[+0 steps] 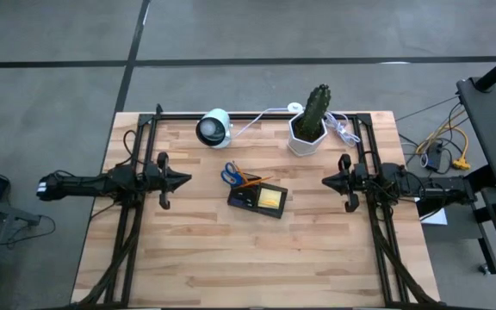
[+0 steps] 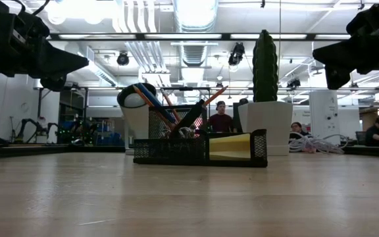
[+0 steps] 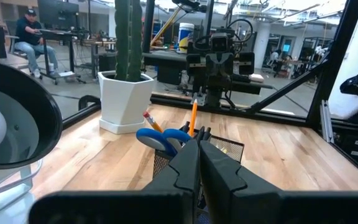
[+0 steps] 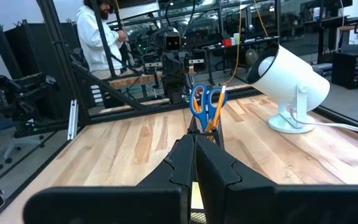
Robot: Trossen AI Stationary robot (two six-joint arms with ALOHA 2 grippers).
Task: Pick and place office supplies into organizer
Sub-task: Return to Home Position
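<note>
Left arm (image 1: 102,182): it lies level over the left side of the table (image 1: 231,258), pointing inward toward the middle.
Left jaws: pressed together at the tips with nothing between them, raised above the wood and well apart from the organizer.
White lamp (image 1: 214,127): it stands at the far edge of the table, left of the cactus pot.
Scissors (image 1: 231,175): they stand in the organizer's far left corner, blue handles up.
Organizer (image 1: 241,200): a black mesh tray on the table, midway between my two jaws and a little nearer the front edge than they are.
Pencils (image 1: 252,181): orange ones lean in the same tall cup as the scissors, tips fanned outward; in the low view one slants up to the right.
Sticky-note pad (image 1: 271,198): yellow, lying in the organizer's right compartment.
Cactus pot (image 1: 306,139): white and hexagonal, holding a tall green cactus (image 1: 318,105), at the far edge behind the organizer.
White cables (image 1: 343,129): looped just right of the pot.
Right jaws: closed tip to tip and holding nothing, raised above the wood, facing the left jaws across the organizer.
Right arm (image 1: 403,185): it lies level over the right side, pointing inward.
</note>
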